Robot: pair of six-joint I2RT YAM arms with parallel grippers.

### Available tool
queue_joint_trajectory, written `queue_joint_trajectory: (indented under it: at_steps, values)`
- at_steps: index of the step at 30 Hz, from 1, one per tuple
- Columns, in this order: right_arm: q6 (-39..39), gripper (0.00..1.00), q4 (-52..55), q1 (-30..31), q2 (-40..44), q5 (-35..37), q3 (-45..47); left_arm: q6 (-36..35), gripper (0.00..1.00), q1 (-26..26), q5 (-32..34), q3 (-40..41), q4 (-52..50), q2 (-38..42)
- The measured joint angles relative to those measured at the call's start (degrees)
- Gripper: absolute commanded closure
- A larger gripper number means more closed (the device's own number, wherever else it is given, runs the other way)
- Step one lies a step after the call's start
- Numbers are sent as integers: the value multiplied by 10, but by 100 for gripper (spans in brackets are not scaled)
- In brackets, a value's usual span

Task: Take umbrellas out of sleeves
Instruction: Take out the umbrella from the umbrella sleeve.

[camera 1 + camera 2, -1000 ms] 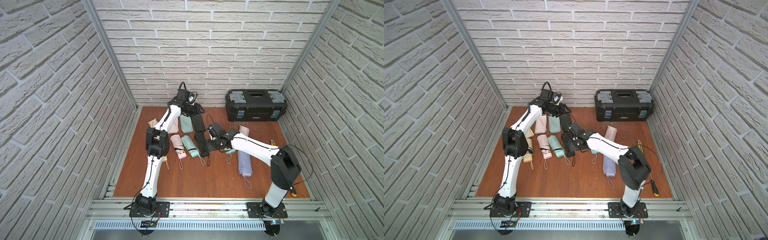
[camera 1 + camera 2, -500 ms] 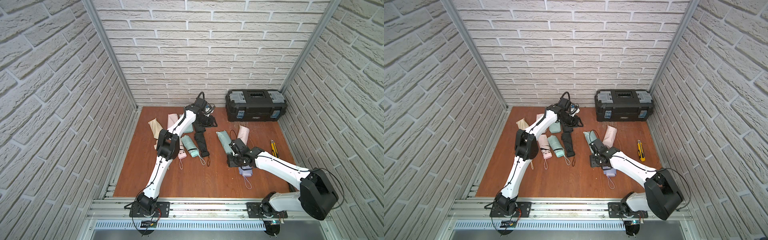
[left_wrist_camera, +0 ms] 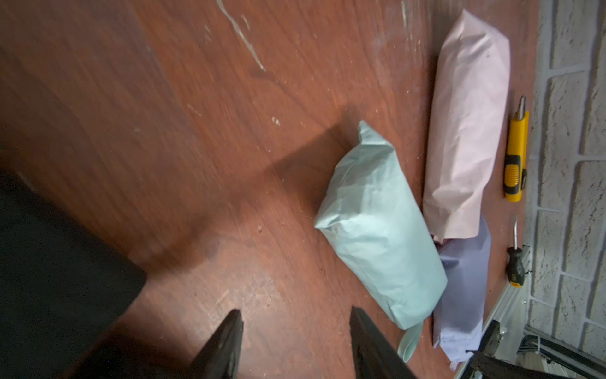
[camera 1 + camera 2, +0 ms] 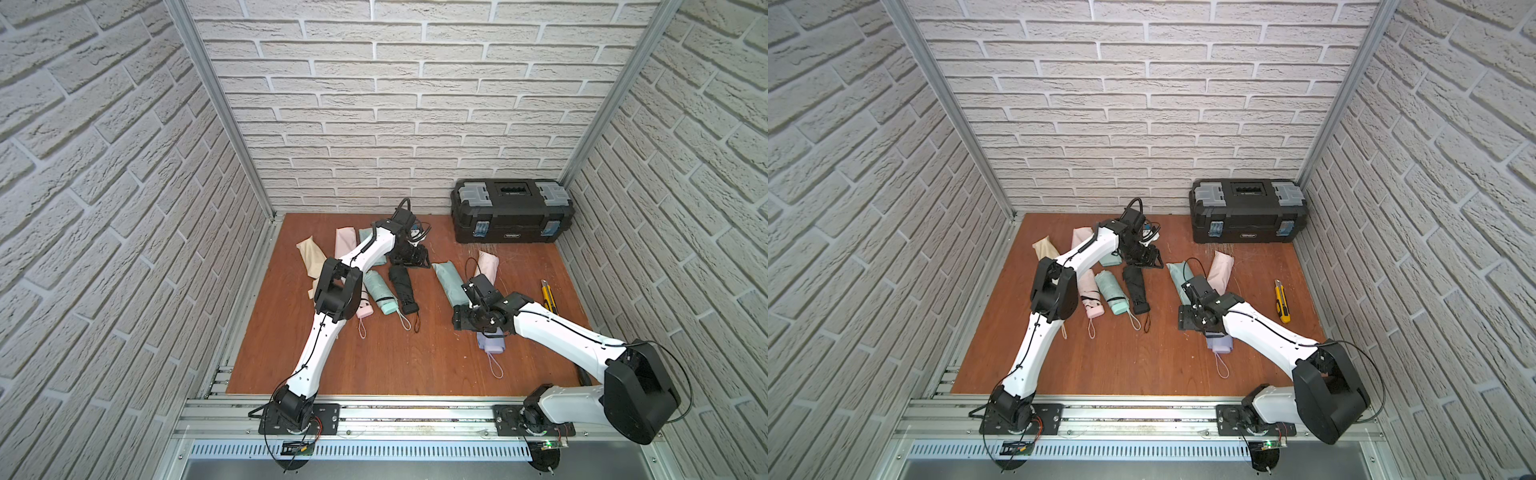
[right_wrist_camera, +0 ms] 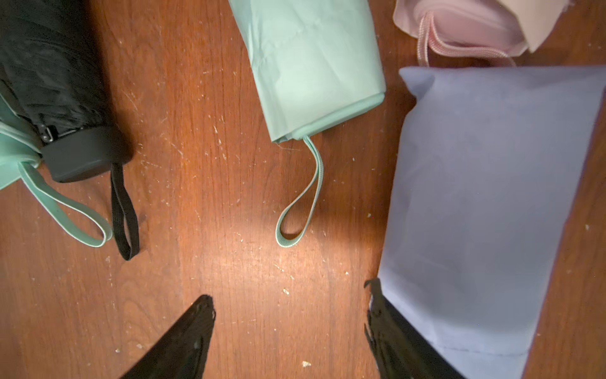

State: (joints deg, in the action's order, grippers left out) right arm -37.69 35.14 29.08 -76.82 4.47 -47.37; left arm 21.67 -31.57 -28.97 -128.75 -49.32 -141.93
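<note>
1. Umbrellas (image 4: 444,278) in mint, pink and lilac lay sleeved on the floor (image 4: 374,353) beside the right gripper (image 5: 288,292).
2. Its fingers stood wide, empty, likely readying a grasp.
3. Left gripper (image 3: 295,311) hovered, moderately open, empty.

The right arm (image 4: 557,332) hides most of the lilac sleeve (image 4: 490,345). The left arm (image 4: 332,291) covers part of the pink umbrella (image 4: 364,310). A dark shape (image 3: 49,262) is blurred.
</note>
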Motion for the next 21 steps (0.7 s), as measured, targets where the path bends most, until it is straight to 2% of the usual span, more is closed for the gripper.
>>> queue_joint_trajectory:
  at_steps: [4, 6, 12, 21]
  values:
    - [-22, 27, -2, 0, -26, 0, -9, -1, 45, -7, 2, 0, 10, 3]
    - [-30, 33, -2, 0, -41, 1, -9, 0, 45, -9, 3, 0, 14, 7]
    - [-49, 40, 0, 6, -104, 18, -35, 0, 46, -10, 5, 4, 20, 21]
    - [-70, 55, 2, 25, -194, 71, -91, -2, 45, -10, 11, 58, 43, 77]
